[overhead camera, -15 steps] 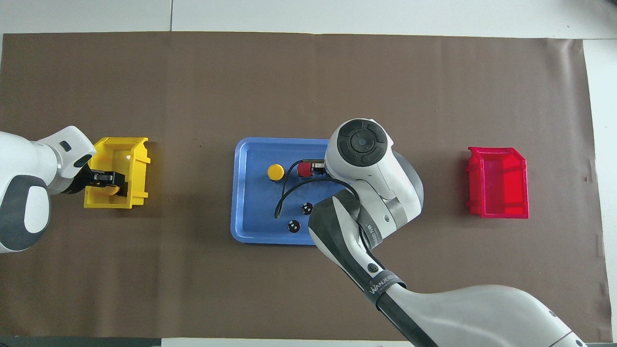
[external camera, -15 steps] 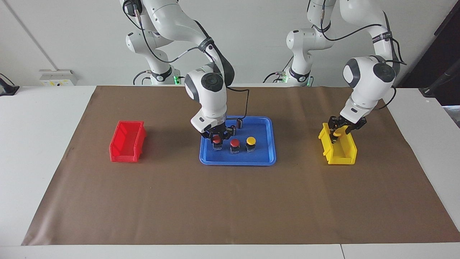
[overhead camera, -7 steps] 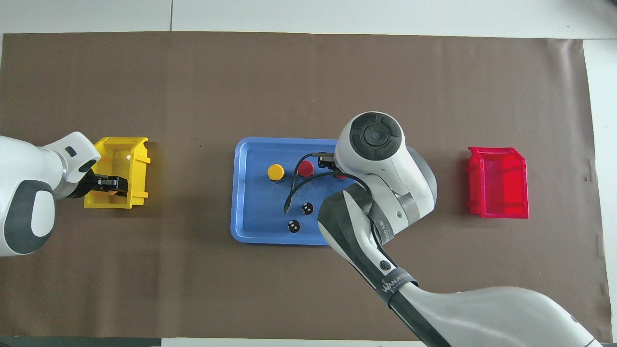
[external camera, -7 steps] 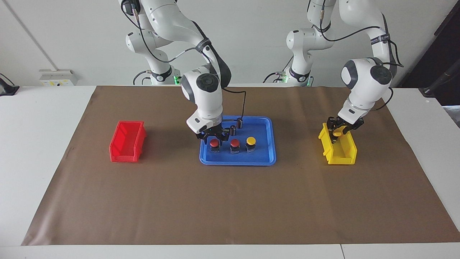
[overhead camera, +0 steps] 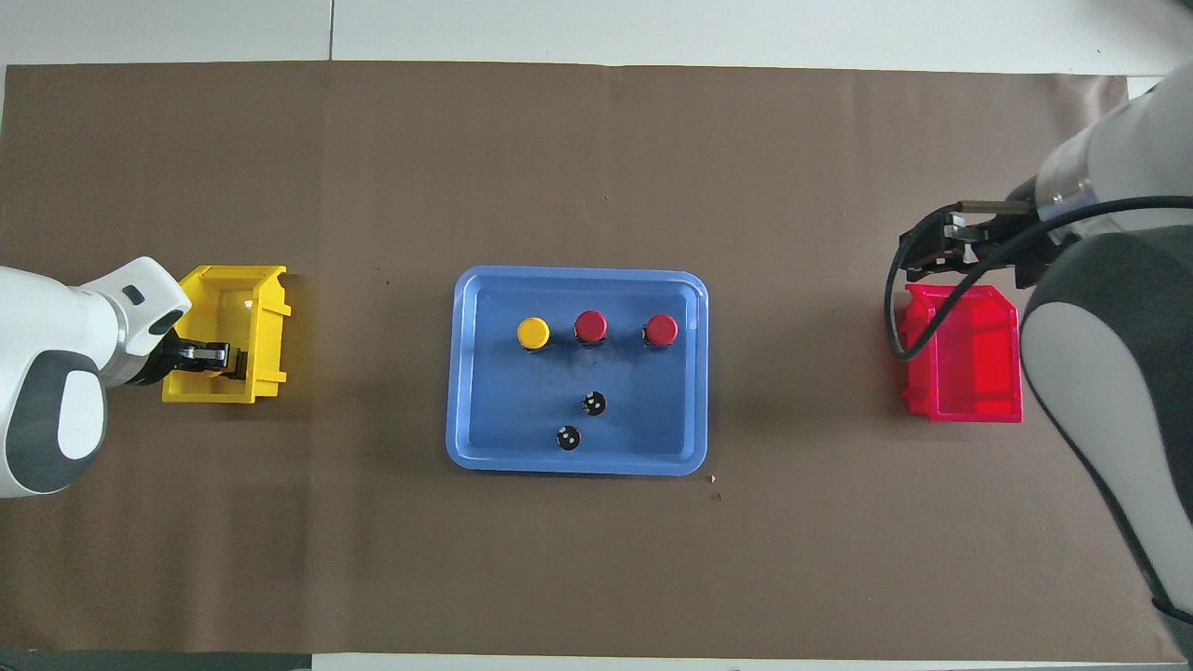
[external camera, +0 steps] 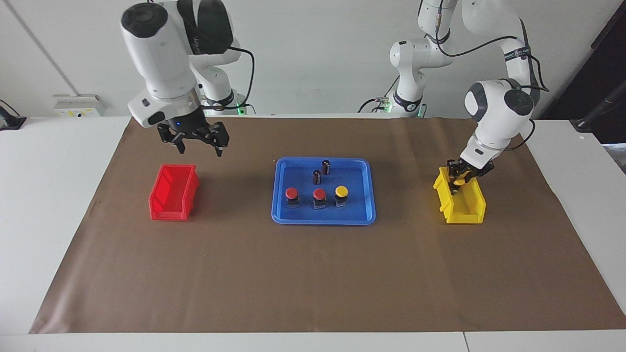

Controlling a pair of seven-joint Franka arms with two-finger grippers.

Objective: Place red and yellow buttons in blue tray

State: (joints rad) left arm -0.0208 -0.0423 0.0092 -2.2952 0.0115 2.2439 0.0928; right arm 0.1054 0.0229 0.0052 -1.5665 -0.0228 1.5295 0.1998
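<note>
The right arm stands tall at its own end of the counter, forearm pointing steeply down, with the right gripper (external camera: 198, 142) raised in the air over the mat just by the red bin (external camera: 173, 192); its fingers are spread wide and hold nothing. The left arm bends out over its end of the counter and slopes down so that the left gripper (external camera: 458, 176) reaches into the yellow bin (external camera: 462, 203), its fingers pressed together on a yellow button (external camera: 458, 182) inside the bin.

The blue tray (external camera: 364, 215) lies at the middle of the counter, between the two bins. In it, three buttons stand in a row along the half farther from the robots: a red button (external camera: 292, 194) toward the right arm's end, a second red button (external camera: 319, 195) in the middle, and a second yellow button (external camera: 341, 192) toward the left arm's end. Two small dark cylinders (external camera: 321, 172) stand in the tray nearer to the robots than that row.
</note>
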